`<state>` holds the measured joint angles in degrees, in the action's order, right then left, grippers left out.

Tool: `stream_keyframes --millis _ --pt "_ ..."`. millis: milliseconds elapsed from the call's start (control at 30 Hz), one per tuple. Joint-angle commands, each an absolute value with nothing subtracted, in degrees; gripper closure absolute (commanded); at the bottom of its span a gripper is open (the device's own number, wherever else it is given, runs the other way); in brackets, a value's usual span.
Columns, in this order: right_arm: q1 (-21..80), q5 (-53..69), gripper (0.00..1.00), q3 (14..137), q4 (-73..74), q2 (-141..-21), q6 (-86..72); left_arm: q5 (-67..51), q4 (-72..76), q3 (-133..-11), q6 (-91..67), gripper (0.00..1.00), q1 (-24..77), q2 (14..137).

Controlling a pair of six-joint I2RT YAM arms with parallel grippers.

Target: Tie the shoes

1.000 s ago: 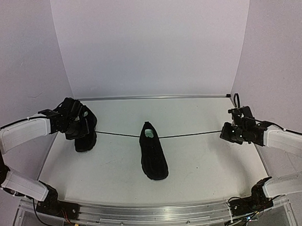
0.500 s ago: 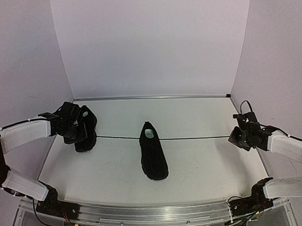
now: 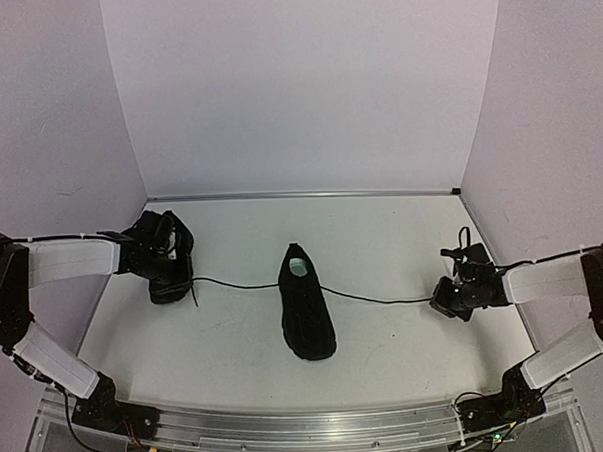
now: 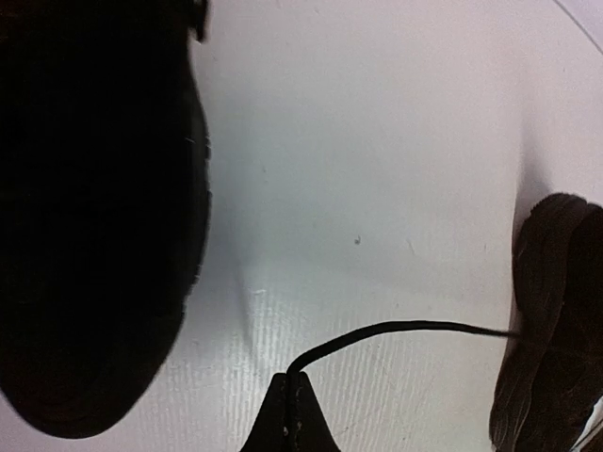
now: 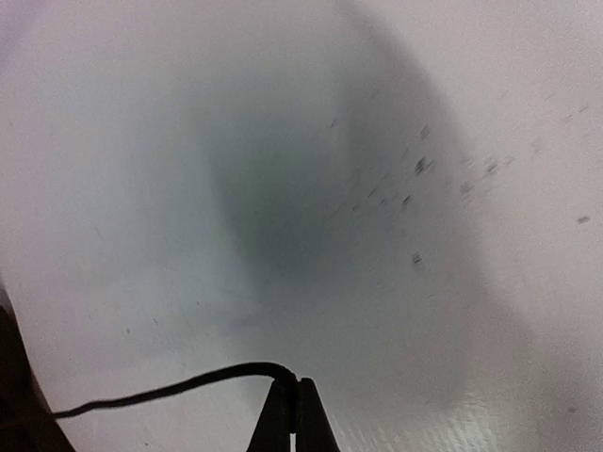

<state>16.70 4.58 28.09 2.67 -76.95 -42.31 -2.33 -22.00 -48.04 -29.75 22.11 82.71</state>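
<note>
Claws first: the left claw (image 4: 292,384) is pinched shut on one end of the lace (image 3: 239,284), and the right claw (image 5: 290,388) is pinched shut on the other end. The lace runs slack along the surface (image 3: 402,232) from either side of the middle shoe (image 3: 305,311), which lies at the centre with its toe toward the arms. No knot or bow shows on it, so the tying looks barely begun. The second shoe (image 3: 174,288) sits by the left wall (image 3: 68,146) under the left arm, and its laces cannot be made out. Each claw is close to its side wall, so there is little room outward. The open room lies inward, over and behind the middle shoe.
</note>
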Motion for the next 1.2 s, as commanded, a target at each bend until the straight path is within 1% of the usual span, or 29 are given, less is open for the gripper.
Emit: stream_keyframes --millis 0,133,367,600,800,900,1033,1167 --pt "21.9 19.3 1.00 29.0 -14.5 -86.1 -40.4 -10.0 -12.8 -48.6 -26.8 1.00 27.8 87.4" --pt "30.3 20.3 1.00 33.5 -18.2 -93.1 -38.1 -13.4 -5.5 -50.3 -27.6 1.00 32.5 93.8" --pt "38.3 25.2 1.00 44.0 -24.2 -108.8 -37.7 -15.4 -0.4 -57.3 -27.9 1.00 37.0 104.2" --pt "44.9 28.3 1.00 48.6 -28.5 -114.2 -39.4 -17.5 2.9 -65.0 -27.4 1.00 39.8 111.2" --pt "46.6 27.8 1.00 48.6 -29.3 -114.5 -40.7 -18.3 4.8 -67.5 -28.6 1.00 40.8 113.8" --pt "46.5 25.4 1.00 47.8 -28.5 -113.2 -40.5 -17.4 4.5 -67.0 -28.9 1.00 41.0 113.3" --pt "43.5 22.3 1.00 44.0 -25.0 -107.7 -40.9 -11.3 1.7 -63.1 -28.7 1.00 40.1 107.4" --pt "34.7 20.1 1.00 35.5 -21.5 -95.5 -42.3 -5.0 -5.6 -59.4 -28.6 1.00 36.3 99.7"
